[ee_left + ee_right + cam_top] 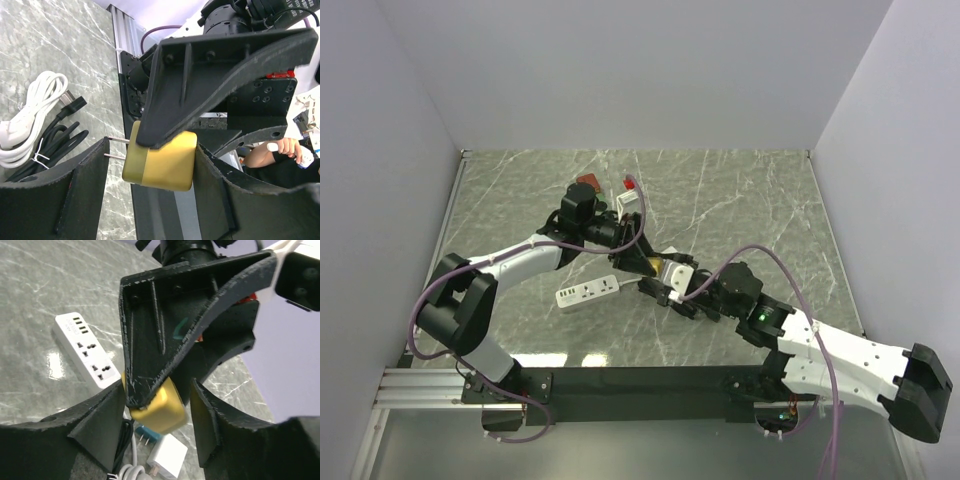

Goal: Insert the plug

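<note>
Plug not yet in: a gold, round-cornered block plug (160, 167) with two metal prongs hangs in the air where the two arms meet, just off the right-hand end of the flat white plastic power strip (588, 292) as seen from above. It sits in no socket. The left gripper (150, 150) pinches the plug, prongs toward one finger and its back against the other. The right gripper (156, 390) has a finger on either side of the same plug, but whether they press it cannot be told.

This looks like a hand-over or re-grip in mid-air. Lining the prongs up with a socket on the power strip and pushing them home are left to do. The power strip lies sockets-up, touched by neither arm.

Near its right-hand end lie a small white charger (167, 457) and bundled white cable (30, 110) and black cable (55, 145). Beyond it, toward the back wall, sit small red-topped objects (585, 183), too small to identify.

The tabletop (750, 190) is glossy grey-green marble pattern, and plain pale walls (620, 70) enclose it on three sides.
</note>
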`<state>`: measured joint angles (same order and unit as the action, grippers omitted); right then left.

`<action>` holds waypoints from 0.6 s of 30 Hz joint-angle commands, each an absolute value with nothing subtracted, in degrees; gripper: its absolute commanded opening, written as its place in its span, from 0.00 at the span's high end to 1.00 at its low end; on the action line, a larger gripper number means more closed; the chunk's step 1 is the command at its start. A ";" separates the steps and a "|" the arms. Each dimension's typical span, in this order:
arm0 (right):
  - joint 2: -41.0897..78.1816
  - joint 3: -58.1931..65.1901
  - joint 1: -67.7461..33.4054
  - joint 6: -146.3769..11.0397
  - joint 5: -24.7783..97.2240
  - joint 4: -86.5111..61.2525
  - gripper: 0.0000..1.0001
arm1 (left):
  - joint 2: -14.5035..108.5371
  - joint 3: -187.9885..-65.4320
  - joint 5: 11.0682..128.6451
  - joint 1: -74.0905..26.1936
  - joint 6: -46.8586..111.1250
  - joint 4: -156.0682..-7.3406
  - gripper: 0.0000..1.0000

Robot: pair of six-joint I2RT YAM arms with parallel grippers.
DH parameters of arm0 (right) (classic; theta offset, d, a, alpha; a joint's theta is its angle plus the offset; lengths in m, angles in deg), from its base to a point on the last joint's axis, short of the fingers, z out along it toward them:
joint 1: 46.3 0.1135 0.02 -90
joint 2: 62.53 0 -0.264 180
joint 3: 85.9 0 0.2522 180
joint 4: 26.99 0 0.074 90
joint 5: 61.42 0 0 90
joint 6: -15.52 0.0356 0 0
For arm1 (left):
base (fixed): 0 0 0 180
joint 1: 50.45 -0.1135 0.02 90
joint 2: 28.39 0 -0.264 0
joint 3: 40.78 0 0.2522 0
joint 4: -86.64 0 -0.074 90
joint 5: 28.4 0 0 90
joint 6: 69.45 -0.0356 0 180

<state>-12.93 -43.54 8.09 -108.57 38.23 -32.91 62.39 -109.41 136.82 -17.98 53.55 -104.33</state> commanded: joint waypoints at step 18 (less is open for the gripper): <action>-8.14 -38.04 11.18 -108.24 30.08 -31.25 0.96 | 56.96 -108.69 138.16 -17.40 52.28 -105.96 0.62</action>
